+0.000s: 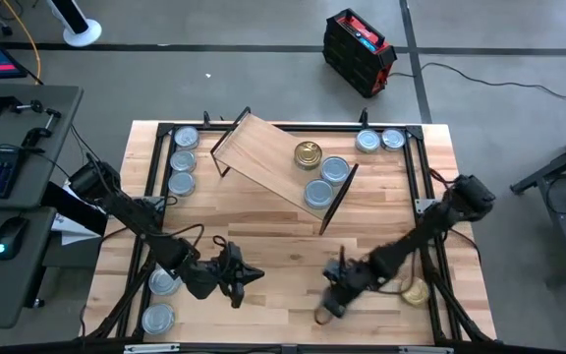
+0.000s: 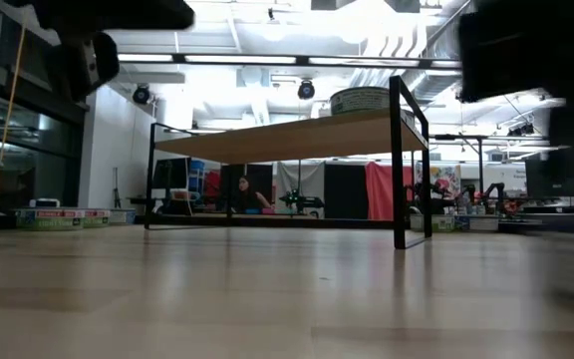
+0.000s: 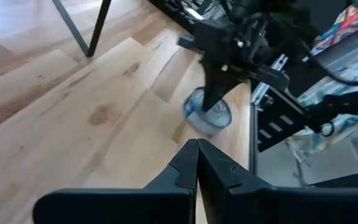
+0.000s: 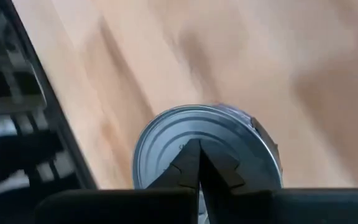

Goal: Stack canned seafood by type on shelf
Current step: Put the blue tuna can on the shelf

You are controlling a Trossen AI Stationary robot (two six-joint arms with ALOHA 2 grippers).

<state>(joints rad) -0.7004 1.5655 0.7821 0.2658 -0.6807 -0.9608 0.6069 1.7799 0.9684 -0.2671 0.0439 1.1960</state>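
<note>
Tins on shelf: three on the shelf [image 1: 263,157] board, toward its right end; gold-top tin [image 1: 309,153] plus two silver-top tins [image 1: 335,170], [image 1: 317,194] just beside it.
Shelf: light wood on black legs, sits skewed on the table [image 1: 273,265], far half.
Tins, left edge: three silver tops [image 1: 182,160] in a row by the far-left corner; two more [image 1: 159,300] near the front-left corner.
Tins, right: two silver tops [image 1: 379,141] at the far-right corner; one gold top [image 1: 415,291] near front right.
Left gripper [image 1: 250,276]: fingers pressed together, holding nothing, well above the front of the table.
Right gripper [image 1: 326,311]: fingers pinched together, moving a silver-top tin [image 4: 207,146] across the front half of the table.
</note>
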